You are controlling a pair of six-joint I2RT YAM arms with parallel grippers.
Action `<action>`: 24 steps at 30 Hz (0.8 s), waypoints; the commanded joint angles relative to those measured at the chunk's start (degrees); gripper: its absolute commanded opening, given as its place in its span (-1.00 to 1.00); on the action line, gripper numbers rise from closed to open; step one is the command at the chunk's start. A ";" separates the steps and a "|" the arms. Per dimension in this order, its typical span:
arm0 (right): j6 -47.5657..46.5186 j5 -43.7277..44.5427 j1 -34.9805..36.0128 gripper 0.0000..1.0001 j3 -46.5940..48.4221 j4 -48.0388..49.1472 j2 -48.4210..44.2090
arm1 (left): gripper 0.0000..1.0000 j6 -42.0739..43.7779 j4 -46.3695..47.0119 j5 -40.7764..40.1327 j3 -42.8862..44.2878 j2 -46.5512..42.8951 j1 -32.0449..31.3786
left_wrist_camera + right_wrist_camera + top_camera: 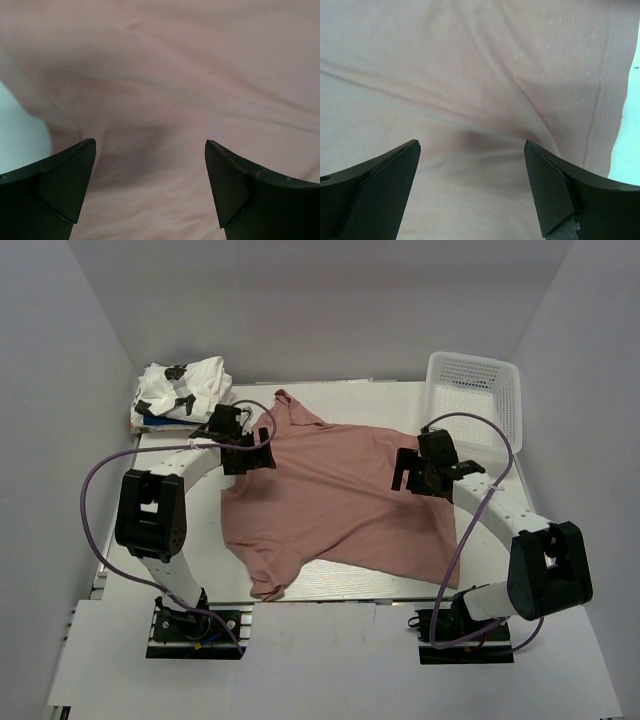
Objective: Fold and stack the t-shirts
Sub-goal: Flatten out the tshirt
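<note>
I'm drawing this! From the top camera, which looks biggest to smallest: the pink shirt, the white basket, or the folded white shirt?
1. Pink shirt, by far.
2. White basket.
3. Folded white shirt, only slightly smaller than the basket, so those two are close.

Lab test cell: plain white walls (330,300), white table (330,660), 2 bolted arms.

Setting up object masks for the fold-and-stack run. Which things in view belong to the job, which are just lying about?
Job:
pink t-shirt, spread on the table
white printed t-shirt, folded, far left
left end effector and right end effector, both open over the pink one

Lying about:
white mesh basket, far right corner
</note>
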 commanded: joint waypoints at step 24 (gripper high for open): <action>-4.92 2.58 0.98 0.81 17.21 4.74 15.36 | 1.00 -25.68 -10.94 -33.20 -17.83 -17.11 15.22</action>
